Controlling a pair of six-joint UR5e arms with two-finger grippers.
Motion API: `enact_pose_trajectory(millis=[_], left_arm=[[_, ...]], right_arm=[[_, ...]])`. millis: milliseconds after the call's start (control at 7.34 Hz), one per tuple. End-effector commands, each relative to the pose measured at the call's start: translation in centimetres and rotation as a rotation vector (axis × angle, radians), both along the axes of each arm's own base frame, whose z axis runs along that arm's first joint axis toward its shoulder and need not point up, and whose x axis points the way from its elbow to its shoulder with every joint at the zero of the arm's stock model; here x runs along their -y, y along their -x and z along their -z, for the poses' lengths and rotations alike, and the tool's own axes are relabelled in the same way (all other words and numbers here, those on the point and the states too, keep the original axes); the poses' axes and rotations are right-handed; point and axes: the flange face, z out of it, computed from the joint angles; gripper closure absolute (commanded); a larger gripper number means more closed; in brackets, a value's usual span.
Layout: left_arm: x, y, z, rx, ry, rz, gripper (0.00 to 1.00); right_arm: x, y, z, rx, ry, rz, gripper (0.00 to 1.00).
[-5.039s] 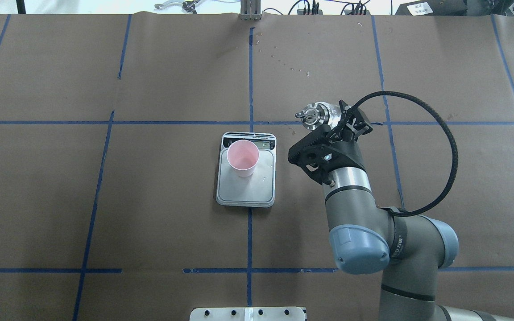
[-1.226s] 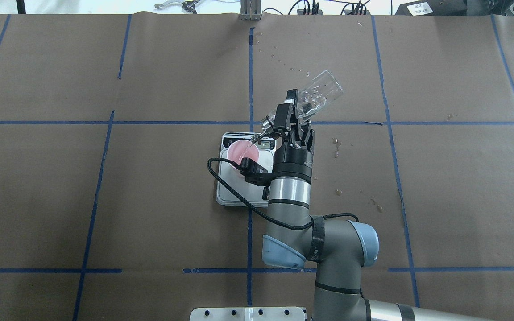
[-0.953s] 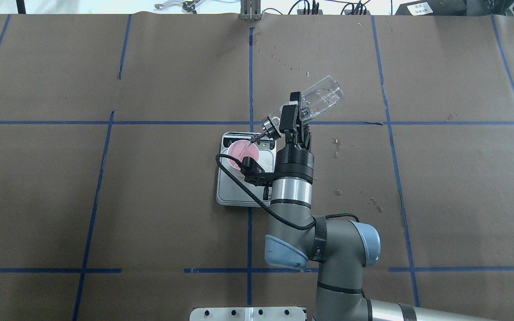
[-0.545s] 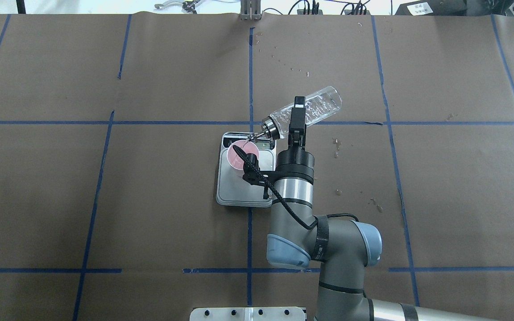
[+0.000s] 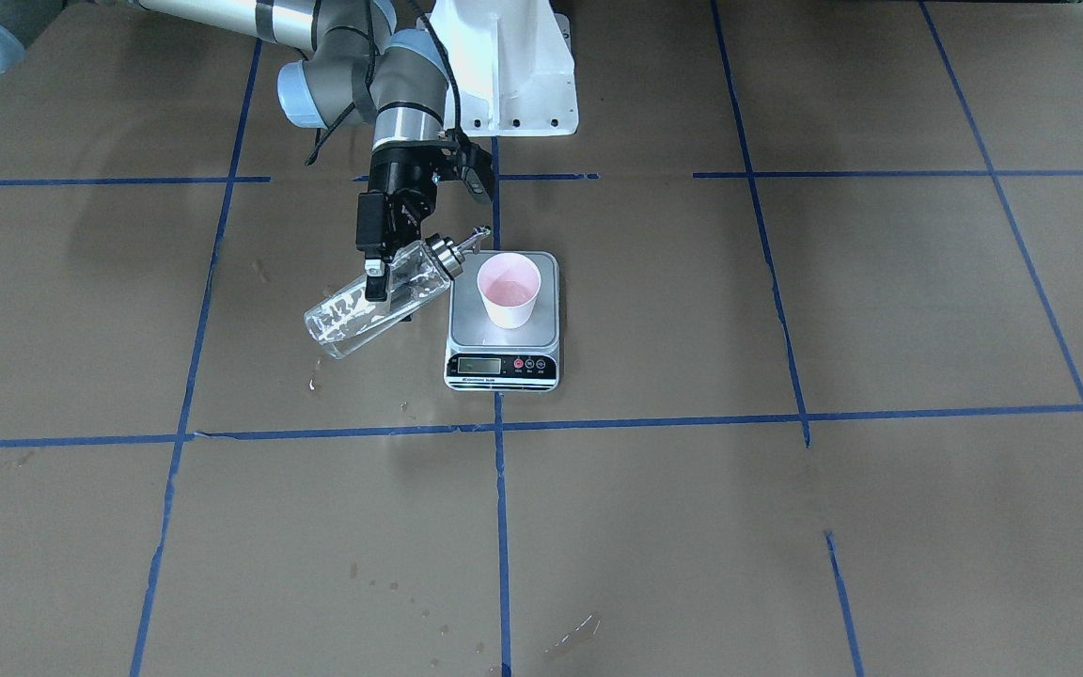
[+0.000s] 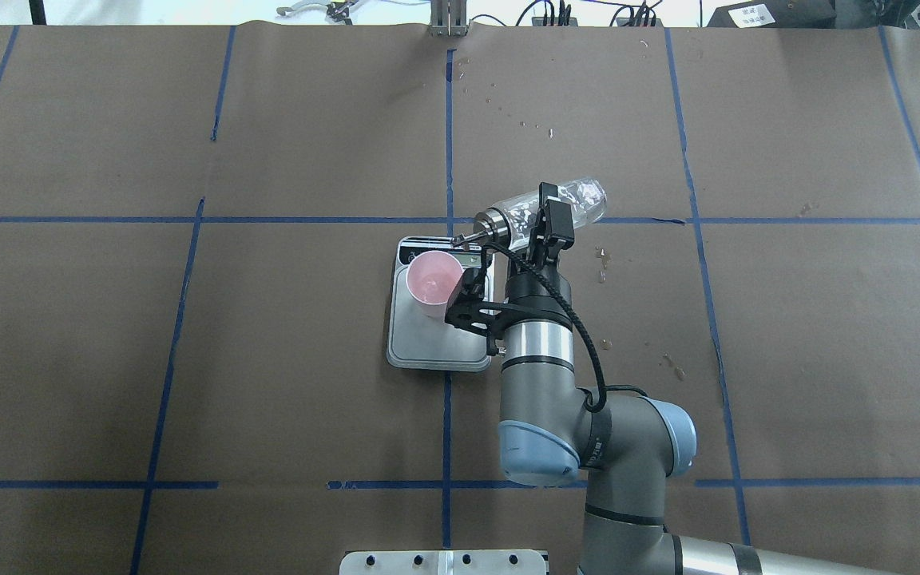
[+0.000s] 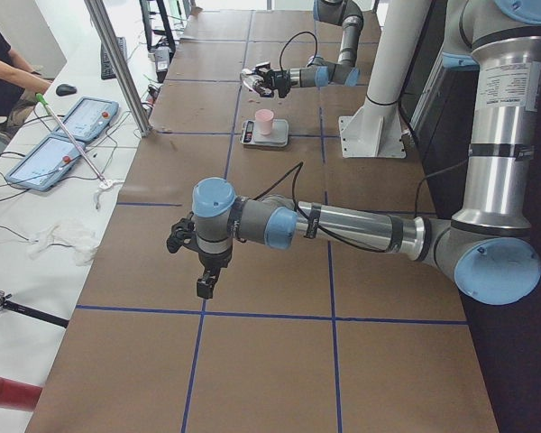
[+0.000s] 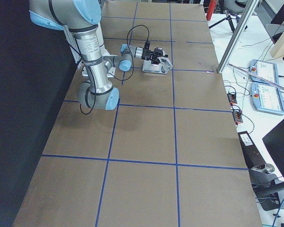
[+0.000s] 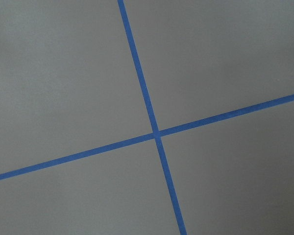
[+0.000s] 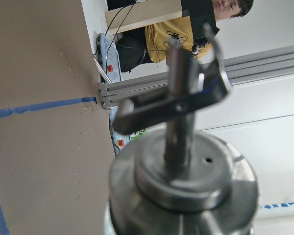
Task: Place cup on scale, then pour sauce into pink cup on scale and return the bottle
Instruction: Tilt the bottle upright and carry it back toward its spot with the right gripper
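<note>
1. Black two-finger left gripper [image 7: 206, 284]: hangs above the brown paper-covered table [image 7: 279, 361]; open or closed cannot be told.
2. Flat silver-grey rectangular scale [image 6: 432, 345]: carries the small pale-pink tapered cup [image 6: 434, 279], upright.
3. Black right gripper [image 6: 549, 217]: clamps the clear cylindrical glass bottle [image 6: 585, 197], tilted near-horizontal, thin metal spout [image 6: 464, 236] just beside the cup's rim; fill level unclear.
</note>
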Motion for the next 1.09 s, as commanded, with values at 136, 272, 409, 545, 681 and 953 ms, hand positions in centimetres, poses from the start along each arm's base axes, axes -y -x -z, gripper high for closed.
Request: enact_pose_trajectory(millis=[136,272,409,545,681,953], left_arm=[[0.1,0.0,0.1,0.0,-0.001,0.001,0.0],[0.1,0.0,0.2,-0.001,-0.001,0.002,0.0],[0.1,-0.1,0.2,-0.001,0.0,0.002,0.0],[0.2,0.0,0.3,-0.001,-0.002,0.004,0.0],[0.4,0.0,0.6,-0.002,-0.004,0.006,0.0],[0.7,-0.1,1.1,-0.003,-0.012,0.008,0.0]], right_arm=[[-0.4,-1.6,0.0,0.557,0.032,0.033,1.0],[-0.7,-1.7,0.6,0.75,0.072,0.04,1.0],[-0.9,-2.3,1.6,0.901,0.1,0.036,1.0],[-0.9,-2.8,1.5,0.944,0.113,0.036,1.0],[-1.1,-3.8,0.5,1.027,0.155,0.044,1.0],[-0.1,-8.1,-4.8,1.097,0.249,0.027,1.0]])
